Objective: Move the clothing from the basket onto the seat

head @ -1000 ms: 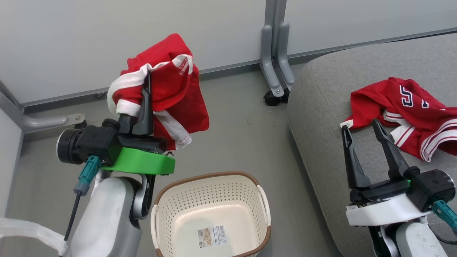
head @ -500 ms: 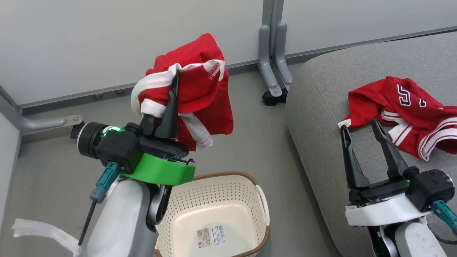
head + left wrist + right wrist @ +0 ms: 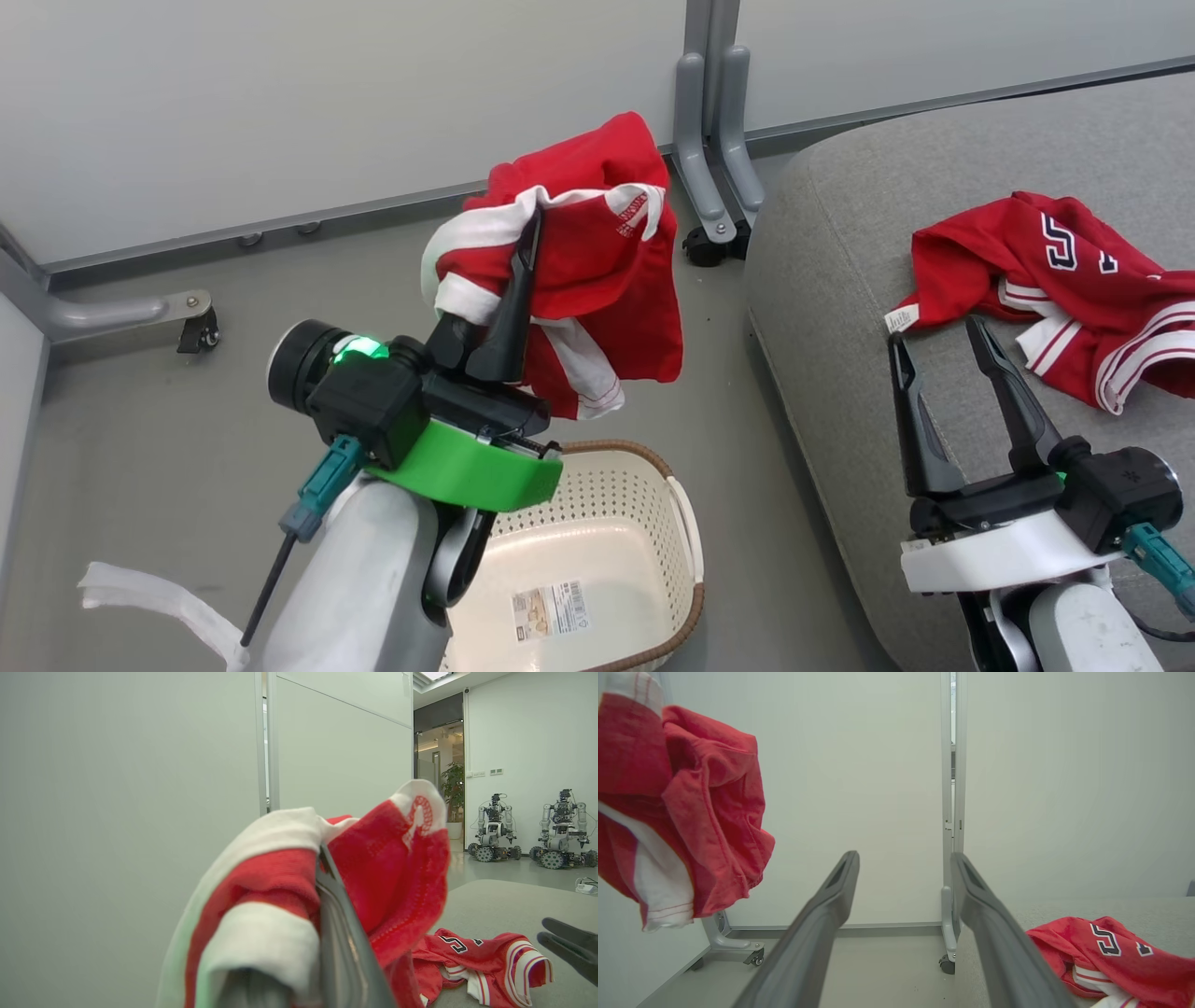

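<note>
left hand (image 3: pixel 532 231) carried clothing (image 3: pixel 611 289) toward seat (image 3: pixel 840 308), draped long-axis down.

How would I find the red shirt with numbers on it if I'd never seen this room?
Look for the big grey seat on the right. A red shirt lies crumpled on it, just past the open right claw. Unlike the other red garment, held up in the air by the left claw, it shows navy-and-white numbers.

White partition panels (image 3: pixel 327 112) on grey castered feet (image 3: pixel 700 177) stand on grey floor (image 3: pixel 140 448).
</note>
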Motion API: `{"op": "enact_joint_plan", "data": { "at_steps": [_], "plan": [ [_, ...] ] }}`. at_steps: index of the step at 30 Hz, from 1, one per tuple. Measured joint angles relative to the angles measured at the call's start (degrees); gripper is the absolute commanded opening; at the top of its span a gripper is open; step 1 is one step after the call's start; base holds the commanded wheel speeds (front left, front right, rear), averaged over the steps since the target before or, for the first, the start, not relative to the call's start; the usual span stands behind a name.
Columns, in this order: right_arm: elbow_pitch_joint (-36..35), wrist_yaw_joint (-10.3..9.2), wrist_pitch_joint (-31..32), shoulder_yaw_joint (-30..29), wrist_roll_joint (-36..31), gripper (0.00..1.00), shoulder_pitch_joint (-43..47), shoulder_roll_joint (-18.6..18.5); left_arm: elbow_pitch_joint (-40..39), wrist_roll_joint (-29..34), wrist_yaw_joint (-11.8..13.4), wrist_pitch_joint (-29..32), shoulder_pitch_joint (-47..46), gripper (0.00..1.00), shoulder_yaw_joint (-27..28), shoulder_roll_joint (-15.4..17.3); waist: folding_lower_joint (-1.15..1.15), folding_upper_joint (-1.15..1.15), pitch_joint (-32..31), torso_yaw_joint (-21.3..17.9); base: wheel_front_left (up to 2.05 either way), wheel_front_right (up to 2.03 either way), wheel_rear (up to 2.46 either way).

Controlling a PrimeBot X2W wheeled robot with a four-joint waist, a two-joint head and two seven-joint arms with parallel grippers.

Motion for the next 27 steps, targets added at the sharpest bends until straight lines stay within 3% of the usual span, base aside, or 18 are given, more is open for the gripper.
{"op": "enact_joint_plan", "data": {
  "at_steps": [11, 19, 27],
  "plan": [
    [0.52, 0.00, 0.00, -0.09, 0.04, 1.00, -0.01, -0.18, 0.42, -2.32, -1.74, 0.00, 0.01, 0.00, -5.15, -0.01, 0.00, 0.00, 0.33, -0.52, 0.00, 0.00, 0.00],
    [0.91, -0.01, 0.01, 0.31, 0.09, 1.00, -0.01, -0.37, 0.37, -2.77, -2.45, 0.00, 0.01, 0.00, -5.00, -0.02, 0.00, 0.00, 0.38, -0.87, 0.00, 0.00, 0.00],
    [-1.09, -0.01, 0.01, 11.03, 7.94, 1.00, -0.20, -6.90, 0.08, -2.78, -2.59, 0.00, 0.01, 0.00, -5.12, -0.02, 0.00, 0.00, 0.55, -0.65, 0.00, 0.00, 0.00]
  ]
}}
